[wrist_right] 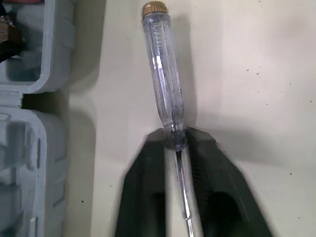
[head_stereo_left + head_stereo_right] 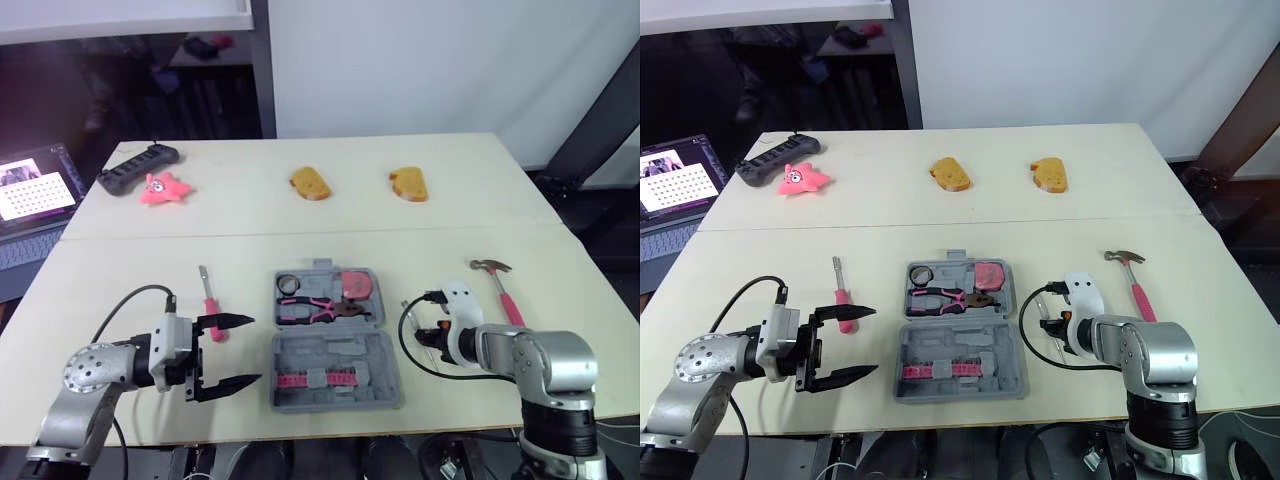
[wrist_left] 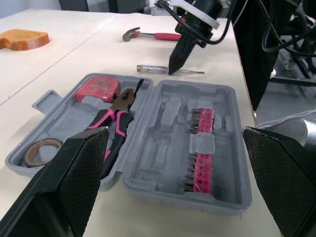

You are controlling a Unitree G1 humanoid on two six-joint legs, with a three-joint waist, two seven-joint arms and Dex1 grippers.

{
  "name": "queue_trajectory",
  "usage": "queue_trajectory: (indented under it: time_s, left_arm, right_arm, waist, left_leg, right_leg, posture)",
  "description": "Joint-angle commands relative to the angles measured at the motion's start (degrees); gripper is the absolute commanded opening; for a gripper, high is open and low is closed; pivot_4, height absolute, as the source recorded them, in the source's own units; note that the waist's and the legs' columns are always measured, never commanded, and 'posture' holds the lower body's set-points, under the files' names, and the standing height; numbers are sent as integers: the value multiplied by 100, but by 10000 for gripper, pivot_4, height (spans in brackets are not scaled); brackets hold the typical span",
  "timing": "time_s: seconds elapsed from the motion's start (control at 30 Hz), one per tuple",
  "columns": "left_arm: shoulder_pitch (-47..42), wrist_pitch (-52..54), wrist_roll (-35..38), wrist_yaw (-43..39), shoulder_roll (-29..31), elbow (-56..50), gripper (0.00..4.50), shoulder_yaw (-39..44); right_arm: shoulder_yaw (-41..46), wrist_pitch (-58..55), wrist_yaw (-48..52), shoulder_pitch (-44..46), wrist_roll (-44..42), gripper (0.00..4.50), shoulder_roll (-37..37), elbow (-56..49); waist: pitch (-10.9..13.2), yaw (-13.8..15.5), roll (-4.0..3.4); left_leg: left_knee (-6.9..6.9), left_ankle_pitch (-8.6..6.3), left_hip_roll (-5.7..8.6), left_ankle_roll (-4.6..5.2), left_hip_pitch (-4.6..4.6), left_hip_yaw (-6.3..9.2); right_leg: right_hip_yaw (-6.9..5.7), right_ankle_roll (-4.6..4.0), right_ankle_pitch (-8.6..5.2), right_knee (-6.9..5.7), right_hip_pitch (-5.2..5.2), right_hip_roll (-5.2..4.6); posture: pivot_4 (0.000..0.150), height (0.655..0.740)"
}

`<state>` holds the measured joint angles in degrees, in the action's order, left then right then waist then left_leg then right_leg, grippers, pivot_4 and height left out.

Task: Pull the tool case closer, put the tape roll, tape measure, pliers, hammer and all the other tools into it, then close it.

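Note:
The grey tool case (image 2: 340, 352) lies open at the table's front centre. Its far half holds the tape roll (image 2: 289, 283), the pink-handled pliers (image 2: 320, 312) and the pink tape measure (image 2: 355, 284). A pink strip of bits (image 2: 315, 380) sits in the near half. A pink screwdriver (image 2: 210, 300) lies left of the case, and just nearer than it my left gripper (image 2: 252, 350) stands open and empty. The hammer (image 2: 503, 288) lies to the right. My right gripper (image 1: 176, 140) is shut on a clear screwdriver (image 1: 163, 74) that lies on the table just right of the case.
Two bread slices (image 2: 309, 183) (image 2: 408, 183), a pink starfish toy (image 2: 163, 188) and a black power strip (image 2: 138, 166) lie on the far half of the table. A laptop (image 2: 35, 190) stands off the table's left edge.

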<state>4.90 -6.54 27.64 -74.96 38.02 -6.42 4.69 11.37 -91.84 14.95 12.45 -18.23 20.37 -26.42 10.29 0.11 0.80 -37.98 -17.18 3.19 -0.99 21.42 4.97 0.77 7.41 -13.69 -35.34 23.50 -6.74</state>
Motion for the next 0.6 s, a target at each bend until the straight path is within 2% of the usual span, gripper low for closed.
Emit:
queue_trajectory:
  time_s: [0.03,0.13,0.3,0.37,0.47,0.6]
  left_arm:
    - [36,-15,82,-37,70,-78,45000,81]
    - [18,-9,102,-63,80,-34,45000,98]
    - [-41,20,107,-59,62,-1,45000,79]
    - [-58,43,123,-62,60,-11,45000,70]
    - [-107,69,106,-62,56,28,45000,46]
    - [-192,131,105,-50,28,39,45000,15]
  right_arm:
    - [-76,43,-216,-321,121,26980,132,-724]
    - [-393,795,-288,-799,217,40458,271,-1198]
    - [-1154,3182,-246,-1816,840,40458,667,-1222]
    - [-1134,3920,-226,-2179,914,40458,532,-893]
    - [-1278,4773,-53,-2317,1057,40458,553,-359]
    - [-1163,5326,229,-2092,1000,40458,589,361]
  waist:
    - [1,25,-3]
    - [3,28,-5]
    - [4,-15,-7]
    - [2,-70,-5]
    - [3,-93,-5]
    - [2,-115,-5]
  left_leg:
    - [0,0,0,0,2,0]
    - [0,0,2,1,4,-1]
    - [2,-1,2,1,1,-6]
    - [2,-1,2,1,1,-6]
    - [2,-1,1,1,-1,-6]
    - [2,0,-2,1,-5,-6]
  right_leg:
    - [0,0,0,0,1,0]
    - [0,1,-1,0,5,0]
    - [-2,5,-3,0,5,5]
    - [-2,5,-3,0,3,5]
    - [-2,5,-2,0,2,5]
    - [0,4,-2,0,0,9]
  posture:
    - [1500,7400]
    - [1500,7400]
    - [1500,7400]
    - [1500,7400]
    - [1500,7400]
    - [1500,7400]
